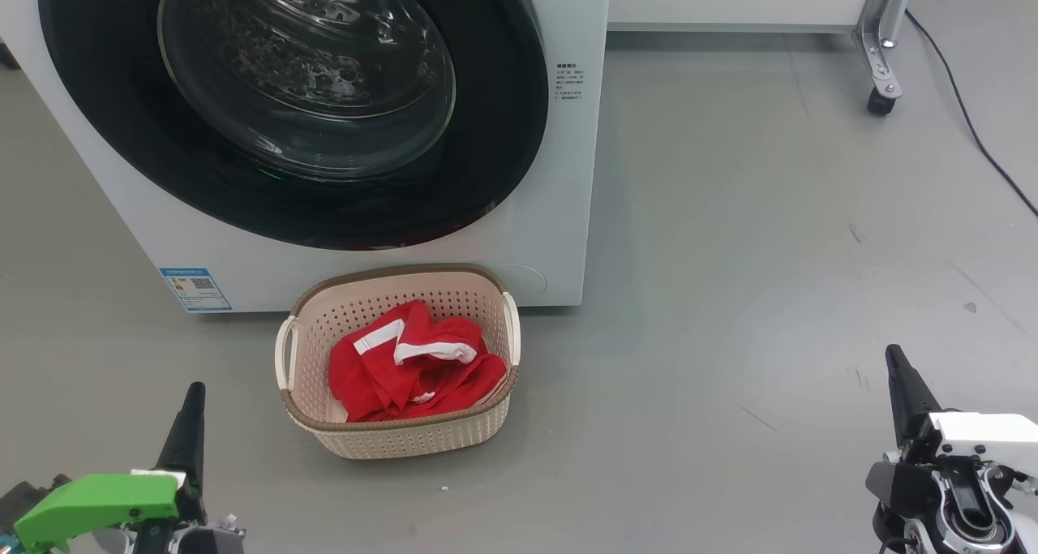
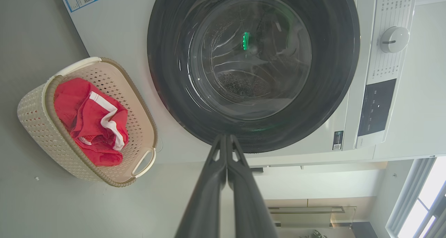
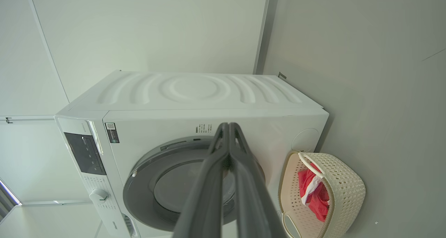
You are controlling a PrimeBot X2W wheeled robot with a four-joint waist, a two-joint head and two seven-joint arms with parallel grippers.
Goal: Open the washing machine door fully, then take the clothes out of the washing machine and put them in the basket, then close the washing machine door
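Down at the left, the left gripper (image 1: 193,396) hangs low over the grey floor (image 1: 730,254). Its two dark fingers are pressed together with nothing between them, and the left wrist view shows them meeting at the tips. Beyond it, a blue sticker (image 1: 195,289) sits low on the front of the washing machine (image 1: 559,173), a big white box standing on the floor. The washing machine door (image 1: 503,132) is shut flush against that front. Its broad glossy black rim rings a bulging glass bowl, and the perforated drum (image 1: 324,19) shows through the glass.

Right before the machine, close against its foot, stands the basket (image 1: 389,444). It is cream and perforated, with a brown rim and a handle at each side; I cannot tell whether it touches the machine. The clothes (image 1: 405,375) lie heaped inside it, bright red with white trim bands, leaning toward its right wall.

Further right the floor runs open to a caster (image 1: 882,100) under a metal leg, with a black cable (image 1: 973,132) trailing past it. At the lower right, well apart from the basket, the right gripper (image 1: 896,359) points up, its fingers closed tip to tip and empty. The right wrist view shows them aimed at the machine's front.
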